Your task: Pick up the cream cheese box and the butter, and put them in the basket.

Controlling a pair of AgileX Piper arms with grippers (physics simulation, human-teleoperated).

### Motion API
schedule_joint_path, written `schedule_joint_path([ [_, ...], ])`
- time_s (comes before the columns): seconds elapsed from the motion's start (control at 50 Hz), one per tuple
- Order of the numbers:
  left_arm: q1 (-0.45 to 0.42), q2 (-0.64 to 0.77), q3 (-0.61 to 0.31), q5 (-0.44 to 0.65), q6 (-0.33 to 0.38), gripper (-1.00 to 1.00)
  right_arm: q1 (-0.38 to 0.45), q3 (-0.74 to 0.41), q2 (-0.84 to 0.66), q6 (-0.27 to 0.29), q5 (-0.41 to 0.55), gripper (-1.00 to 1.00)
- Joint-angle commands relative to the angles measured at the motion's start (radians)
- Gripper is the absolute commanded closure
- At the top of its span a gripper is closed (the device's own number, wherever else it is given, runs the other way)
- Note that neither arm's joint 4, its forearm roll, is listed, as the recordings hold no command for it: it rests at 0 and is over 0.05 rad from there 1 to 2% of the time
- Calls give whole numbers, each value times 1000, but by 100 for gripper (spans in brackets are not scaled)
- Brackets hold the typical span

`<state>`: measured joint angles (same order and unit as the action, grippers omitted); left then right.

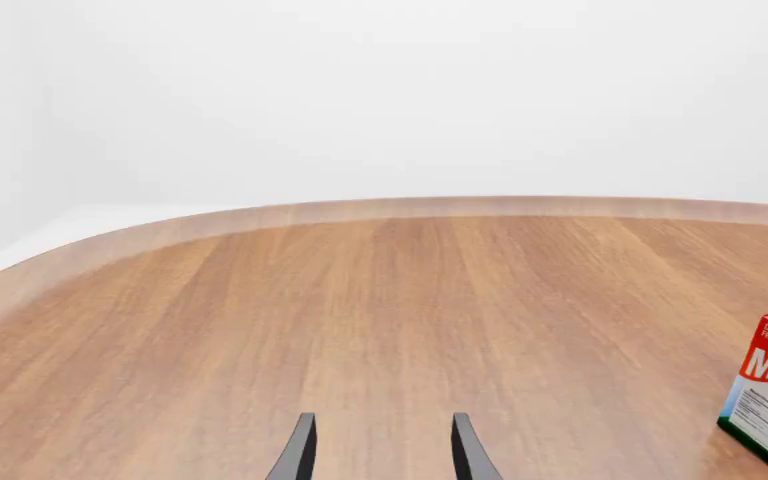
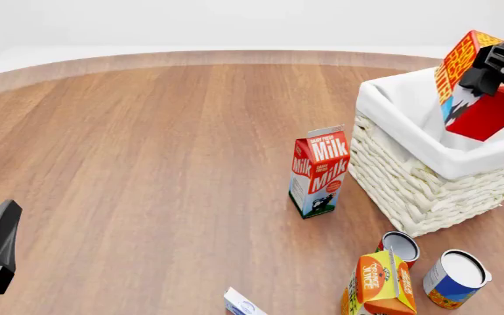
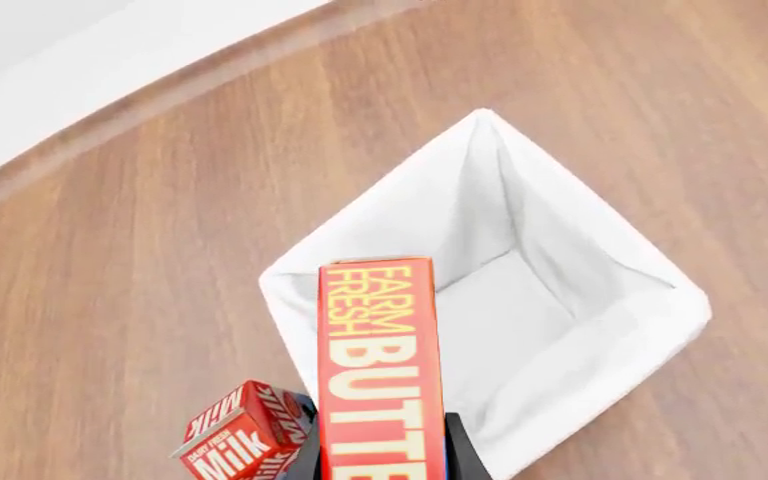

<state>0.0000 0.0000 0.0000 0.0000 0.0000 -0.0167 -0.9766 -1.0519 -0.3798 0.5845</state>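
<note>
Warm brown wood planks cover the round table (image 2: 147, 164), which ends at a pale rim against a plain white backdrop. At the far right stands the basket (image 2: 427, 190), white wicker with a white cloth folded over its rim, and the right wrist view shows its lined inside with nothing lying in it. Above its opening the right gripper (image 2: 497, 72) is clamped on the butter (image 2: 466, 79), a red and orange box held tilted, one end pointing down toward the basket; the right wrist view shows the lettered face of the box running out between the two dark fingers. Just left of the basket, near but apart from it, a red and white milk carton (image 2: 319, 172) stands upright. In front of the basket sit two cans, one (image 2: 398, 248) just beside the wicker and another (image 2: 455, 278) with a blue and orange label, and an orange juice carton (image 2: 379, 285). The cream cheese box (image 2: 243, 304) lies at the near edge of the front view, only partly in sight. Well away at the near left, the left gripper (image 1: 381, 450) hovers over bare wood with its fingers apart and nothing between them.
</note>
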Motion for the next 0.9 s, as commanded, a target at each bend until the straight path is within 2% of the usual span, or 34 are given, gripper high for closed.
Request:
schedule_joint_path([
  [0.02,0,0,0,0,0,-100,7,-15,-4,-18,-18,100],
  [0.54,0,0,0,0,0,-100,8,-2,-23,-17,-47,100],
  [0.56,0,0,0,0,0,-100,-8,2,-22,-5,-44,-100],
  [0.9,0,0,0,0,0,-100,-1,-1,-22,4,-44,-100],
])
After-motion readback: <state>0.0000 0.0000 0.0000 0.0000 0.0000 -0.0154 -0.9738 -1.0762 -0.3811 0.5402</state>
